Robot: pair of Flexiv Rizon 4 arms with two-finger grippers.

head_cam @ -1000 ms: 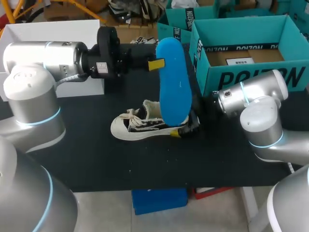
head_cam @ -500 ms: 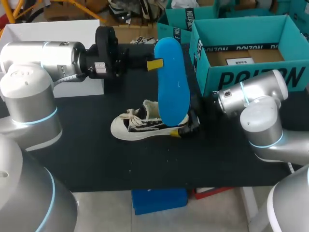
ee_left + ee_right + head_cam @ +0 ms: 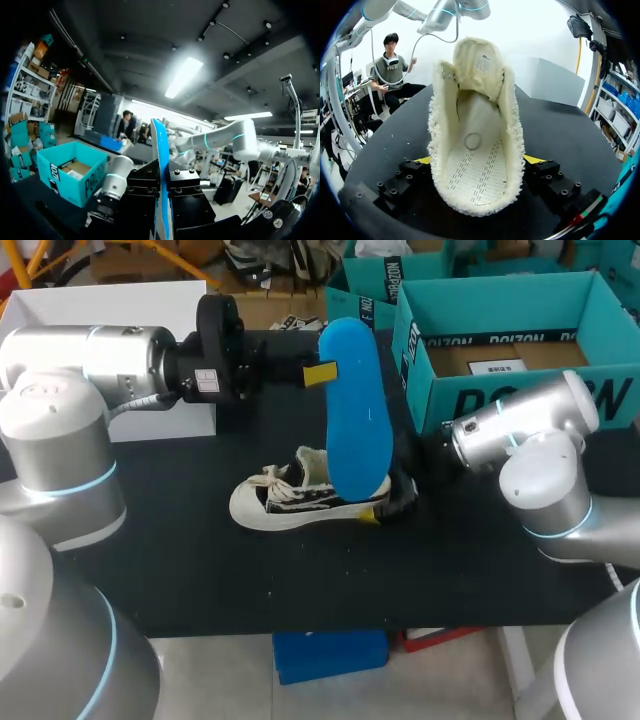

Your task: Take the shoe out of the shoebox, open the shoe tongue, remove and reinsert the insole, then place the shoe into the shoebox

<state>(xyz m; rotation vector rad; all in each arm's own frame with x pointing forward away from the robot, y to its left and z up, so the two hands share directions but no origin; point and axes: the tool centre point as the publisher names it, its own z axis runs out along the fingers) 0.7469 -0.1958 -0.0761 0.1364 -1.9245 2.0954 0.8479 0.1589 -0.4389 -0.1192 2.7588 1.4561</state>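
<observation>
On the black tabletop [image 3: 300, 585], the cream-and-black canvas shoe [image 3: 290, 498] [image 3: 475, 145] sits on its sole. My right gripper [image 3: 392, 505] [image 3: 479, 161] pinches its heel from both sides. My left gripper [image 3: 322, 371] is clamped on the bright blue foam insole [image 3: 358, 415] [image 3: 160, 170], held upright with its lower end over the shoe's heel. The open teal cardboard shoebox [image 3: 440, 405] stands behind my right arm.

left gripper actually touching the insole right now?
Touching. Left wrist view: the blue insole stands edge-on between the left gripper fingers, both pressed against its faces.
</observation>
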